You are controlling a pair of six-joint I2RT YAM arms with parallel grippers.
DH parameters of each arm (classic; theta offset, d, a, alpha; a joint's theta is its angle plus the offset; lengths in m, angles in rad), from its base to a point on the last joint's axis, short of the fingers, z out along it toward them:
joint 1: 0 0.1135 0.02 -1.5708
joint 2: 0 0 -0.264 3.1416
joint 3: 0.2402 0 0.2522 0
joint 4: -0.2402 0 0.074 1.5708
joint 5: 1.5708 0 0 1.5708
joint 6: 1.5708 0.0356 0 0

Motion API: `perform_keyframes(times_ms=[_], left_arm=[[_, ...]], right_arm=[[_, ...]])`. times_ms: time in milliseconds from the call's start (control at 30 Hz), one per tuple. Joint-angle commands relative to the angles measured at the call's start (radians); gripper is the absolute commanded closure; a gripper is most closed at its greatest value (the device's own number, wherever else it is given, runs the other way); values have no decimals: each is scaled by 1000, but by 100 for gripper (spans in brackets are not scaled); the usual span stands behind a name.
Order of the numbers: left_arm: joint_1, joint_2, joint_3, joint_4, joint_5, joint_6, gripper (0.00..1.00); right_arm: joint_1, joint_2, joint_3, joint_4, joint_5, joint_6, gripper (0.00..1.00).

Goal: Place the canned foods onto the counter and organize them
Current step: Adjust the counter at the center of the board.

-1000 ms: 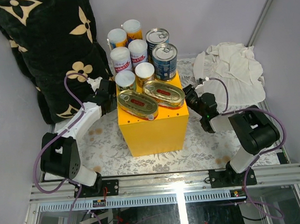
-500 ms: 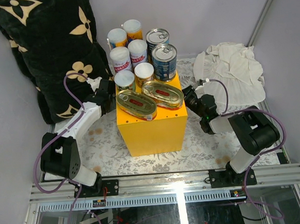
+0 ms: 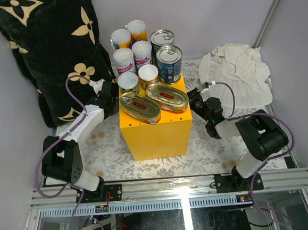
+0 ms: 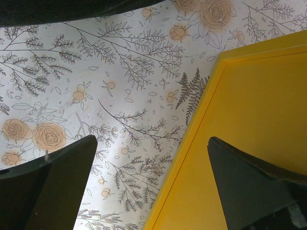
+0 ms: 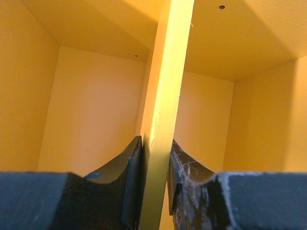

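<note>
Six slim white-lidded cans [image 3: 141, 51] and two blue-labelled cans [image 3: 169, 60] were stood upright at the back of the yellow box [image 3: 158, 133]; two oval gold tins [image 3: 140, 107] were laid flat in front, long axes running far-left to near-right. The right gripper [image 5: 154, 158] was clenched on the box's inner panel [image 5: 165, 72]; the left gripper [image 4: 148, 158] was spread wide, grasping nothing, beside the box.

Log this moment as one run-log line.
left gripper: open, beside counter | right gripper: shut on counter panel | cans: on counter top
</note>
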Motion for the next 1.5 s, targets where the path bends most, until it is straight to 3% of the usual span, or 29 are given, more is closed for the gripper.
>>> perform_keyframes(times_ms=[0,500,1467], left_arm=[[-62,4,6,167,144,-53,0],[-115,34,40,179,135,-57,0],[-150,127,120,184,130,-56,0]], right_arm=[[69,0,50,-1,-99,-116,79],[-5,-6,104,-41,-182,-131,79],[-49,125,137,145,-292,5,75]])
